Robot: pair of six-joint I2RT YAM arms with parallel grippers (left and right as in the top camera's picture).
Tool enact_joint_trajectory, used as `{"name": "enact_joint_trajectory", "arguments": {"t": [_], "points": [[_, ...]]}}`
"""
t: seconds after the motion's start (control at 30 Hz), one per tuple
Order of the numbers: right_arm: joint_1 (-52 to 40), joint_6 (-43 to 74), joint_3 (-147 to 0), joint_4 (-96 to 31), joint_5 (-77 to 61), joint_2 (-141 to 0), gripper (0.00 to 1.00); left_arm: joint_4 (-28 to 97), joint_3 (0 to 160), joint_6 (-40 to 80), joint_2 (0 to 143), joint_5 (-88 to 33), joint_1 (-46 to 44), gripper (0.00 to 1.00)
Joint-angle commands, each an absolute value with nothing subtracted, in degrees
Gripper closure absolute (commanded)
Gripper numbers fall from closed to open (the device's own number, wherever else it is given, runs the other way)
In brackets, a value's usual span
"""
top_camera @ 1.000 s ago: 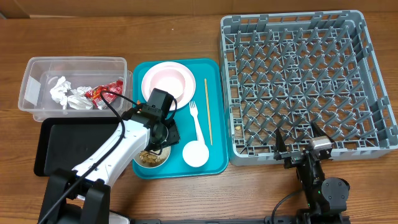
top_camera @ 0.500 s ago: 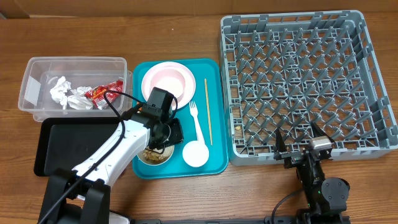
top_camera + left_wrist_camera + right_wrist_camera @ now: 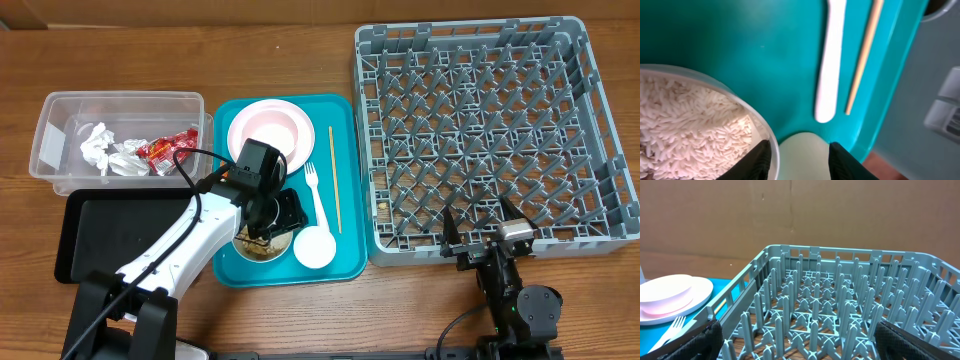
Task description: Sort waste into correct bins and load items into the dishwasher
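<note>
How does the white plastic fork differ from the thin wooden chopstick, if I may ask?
The white plastic fork is broader, with tines; the thin wooden chopstick is a plain tan stick. The chopstick lies nearer the grey plastic dish rack than the fork. Both lie lengthwise on the teal tray.

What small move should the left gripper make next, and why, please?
Probably nudge the left gripper toward the rice bowl so its part-open fingers straddle the rim, then close: one finger sits at the rim, with the small white cup showing between them.
</note>
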State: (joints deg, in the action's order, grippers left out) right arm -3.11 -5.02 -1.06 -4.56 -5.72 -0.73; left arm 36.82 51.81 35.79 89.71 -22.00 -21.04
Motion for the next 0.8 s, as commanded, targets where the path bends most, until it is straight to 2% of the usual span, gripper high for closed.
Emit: {"name": "enact_joint_trajectory", "arguments": {"t": [0.0, 0.07, 0.2, 0.37, 0.77], "points": [[-3.42, -5.41, -0.45, -4.36, -5.65, -0.16, 0.0, 36.27, 51.53, 34.68, 90.32, -25.1, -21.45, 0.59], [-3.42, -5.41, -0.45, -4.36, -5.65, -0.16, 0.0, 36.16, 51.53, 34.65, 90.32, -24.97, -21.45, 0.58], [-3.42, -5.41, -0.45, -4.36, -5.65, -0.16, 0.0, 35.92, 51.57, 34.68, 90.32, -23.59, -21.43, 0.67], [-3.42, -5.41, -0.45, -4.36, -5.65, -0.16, 0.0, 36.91, 53.06, 33.23, 90.3, -23.35, -21.39, 0.69], [-3.42, -5.41, -0.45, -4.36, -5.65, -0.16, 0.0, 55.66, 70.26, 28.18, 90.3, -9.85, -21.34, 0.69]]}}
